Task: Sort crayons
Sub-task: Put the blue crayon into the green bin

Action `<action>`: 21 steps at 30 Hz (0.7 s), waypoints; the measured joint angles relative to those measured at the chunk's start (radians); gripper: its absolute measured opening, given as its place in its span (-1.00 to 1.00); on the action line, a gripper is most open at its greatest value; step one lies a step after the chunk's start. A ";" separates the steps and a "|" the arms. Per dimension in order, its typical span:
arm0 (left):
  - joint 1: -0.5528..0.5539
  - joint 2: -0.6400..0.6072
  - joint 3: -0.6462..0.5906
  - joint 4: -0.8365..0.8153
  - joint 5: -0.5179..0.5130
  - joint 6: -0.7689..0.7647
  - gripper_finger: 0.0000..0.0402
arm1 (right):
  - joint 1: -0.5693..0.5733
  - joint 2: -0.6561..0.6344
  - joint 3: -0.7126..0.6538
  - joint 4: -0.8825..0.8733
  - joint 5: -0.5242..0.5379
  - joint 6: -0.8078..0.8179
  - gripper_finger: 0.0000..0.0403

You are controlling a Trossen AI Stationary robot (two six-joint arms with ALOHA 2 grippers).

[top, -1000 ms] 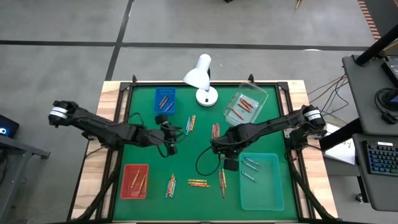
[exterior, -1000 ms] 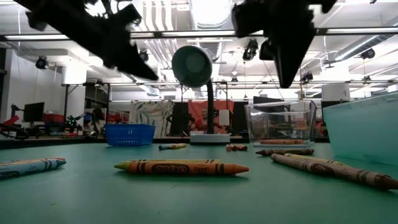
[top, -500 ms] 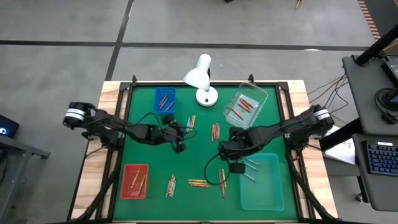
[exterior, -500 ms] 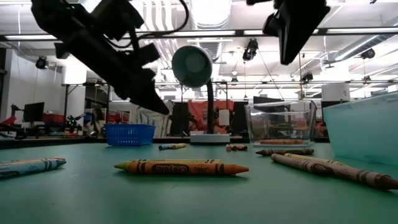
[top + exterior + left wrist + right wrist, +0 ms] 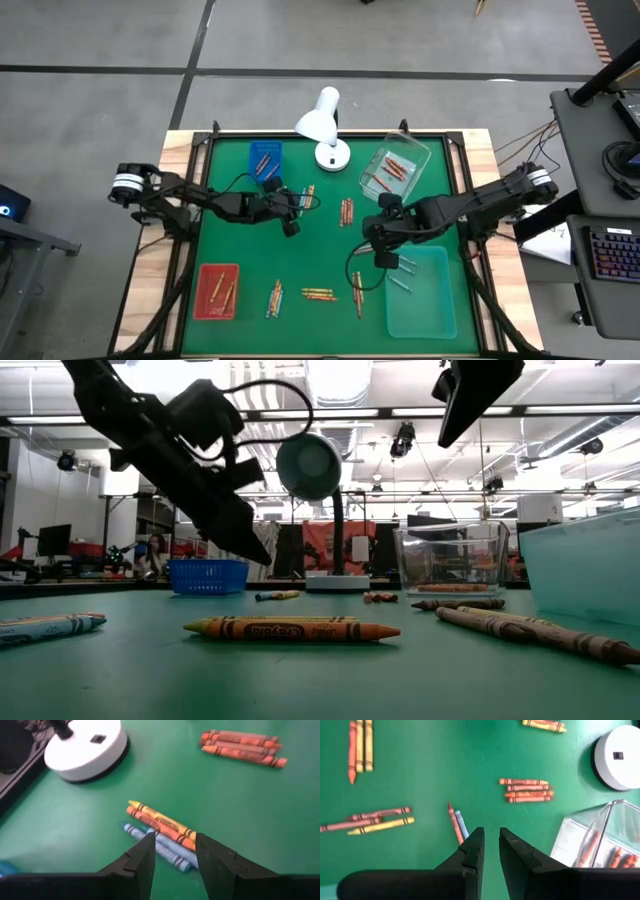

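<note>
Green felt covers the surface (image 5: 320,250), with a white desk lamp (image 5: 322,120) at its far edge and a workshop room beyond it in the low view.

My left tool (image 5: 172,851) hangs low over a small cluster of crayons (image 5: 159,832), yellow, orange and blue lying side by side, just beside the lamp's round base (image 5: 86,747). Its fingers (image 5: 142,857) stand apart with the cluster showing between them, and they hold nothing. Another bunch of orange-brown crayons (image 5: 242,747) lies farther off on the felt.

My right tool (image 5: 490,847) is up above the surface near the corner of the light blue tray (image 5: 420,295), which holds a few pale crayons (image 5: 400,272). Its fingers are close together with a narrow gap and nothing between them. Beneath it lie a red and a blue crayon (image 5: 457,824) side by side.

More crayons rest in the blue tray (image 5: 264,158), the red tray (image 5: 217,291) and the clear tray (image 5: 395,170), and loose ones lie along the near side (image 5: 318,294).
</note>
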 joint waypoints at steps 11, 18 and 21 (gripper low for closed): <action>0.020 0.119 0.000 0.065 -0.076 -0.046 -0.37 | 0.000 0.001 -0.012 0.031 0.000 0.038 -0.76; 0.021 0.144 0.000 0.072 -0.080 -0.055 -0.37 | 0.000 0.002 -0.012 0.044 0.002 0.036 -0.76; 0.021 0.150 0.000 0.079 -0.080 -0.055 -0.37 | 0.000 0.002 -0.012 0.051 0.008 0.036 -0.76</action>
